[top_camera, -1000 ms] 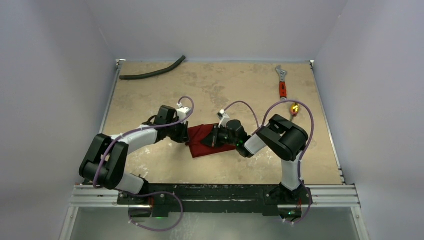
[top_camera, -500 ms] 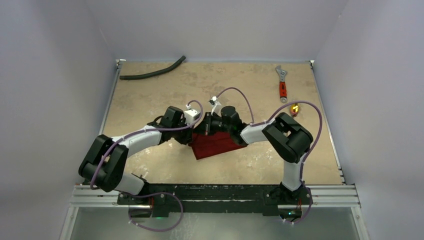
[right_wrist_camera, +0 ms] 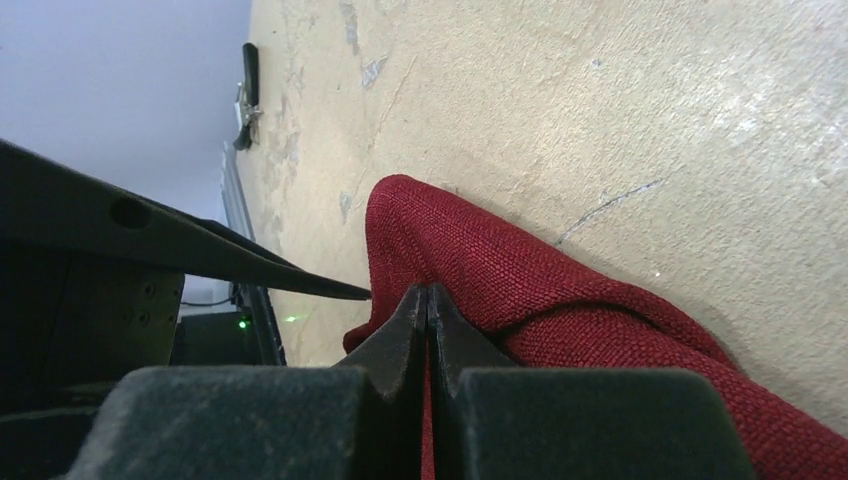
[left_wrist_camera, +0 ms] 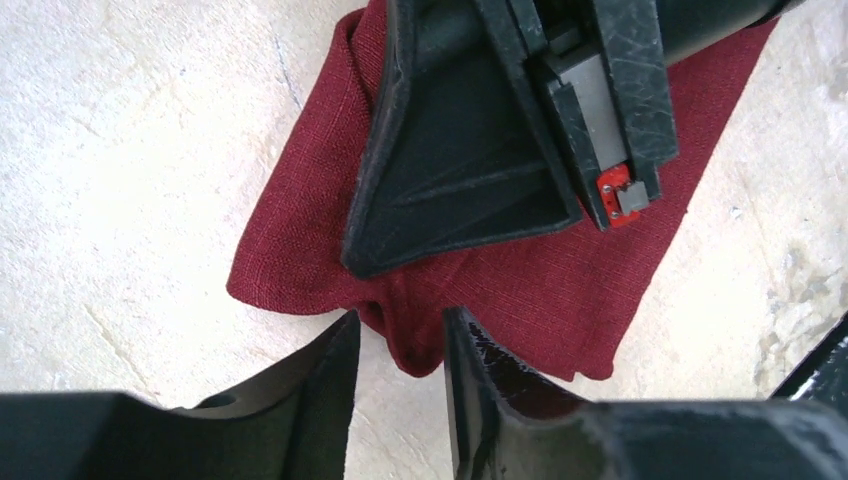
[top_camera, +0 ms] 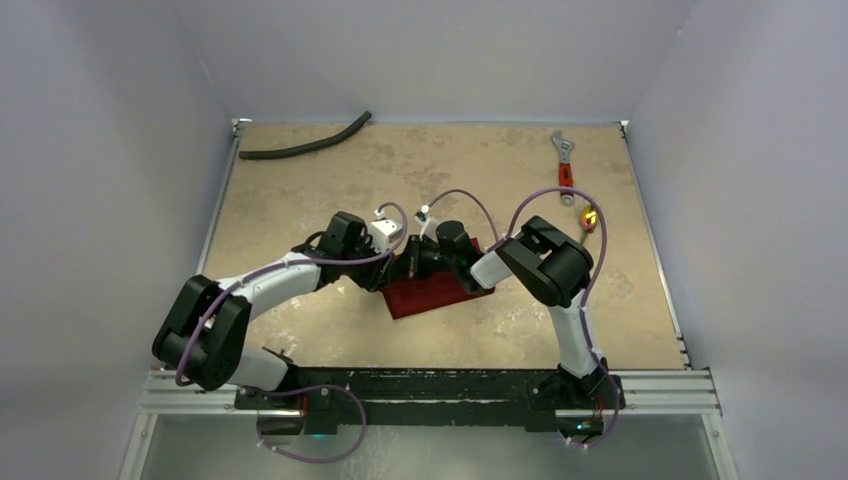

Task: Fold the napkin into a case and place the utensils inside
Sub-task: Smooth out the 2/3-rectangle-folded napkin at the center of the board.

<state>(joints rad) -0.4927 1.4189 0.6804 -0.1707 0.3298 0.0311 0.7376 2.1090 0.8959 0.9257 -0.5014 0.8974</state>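
The dark red napkin (top_camera: pixel 440 295) lies folded at the table's middle, a rough rectangle, partly under both grippers. My right gripper (top_camera: pixel 418 262) is shut on a raised fold of the cloth (right_wrist_camera: pixel 560 300); a red sliver shows between its jaws (right_wrist_camera: pixel 428 295). My left gripper (top_camera: pixel 393 265) is open, and its fingers (left_wrist_camera: pixel 400 350) straddle a hanging corner of the napkin (left_wrist_camera: pixel 560 290). The right gripper's body (left_wrist_camera: pixel 480 170) sits just above that corner. One gold utensil (top_camera: pixel 590 216) lies far right, apart from both grippers.
A red-handled silver wrench (top_camera: pixel 565 165) lies at the far right, just behind the gold utensil. A black hose (top_camera: pixel 305 145) lies at the far left corner. Grey walls close the table on three sides.
The right gripper has dragged its fold of napkin left and away from the arms' bases. The left gripper has opened at the cloth's left end.
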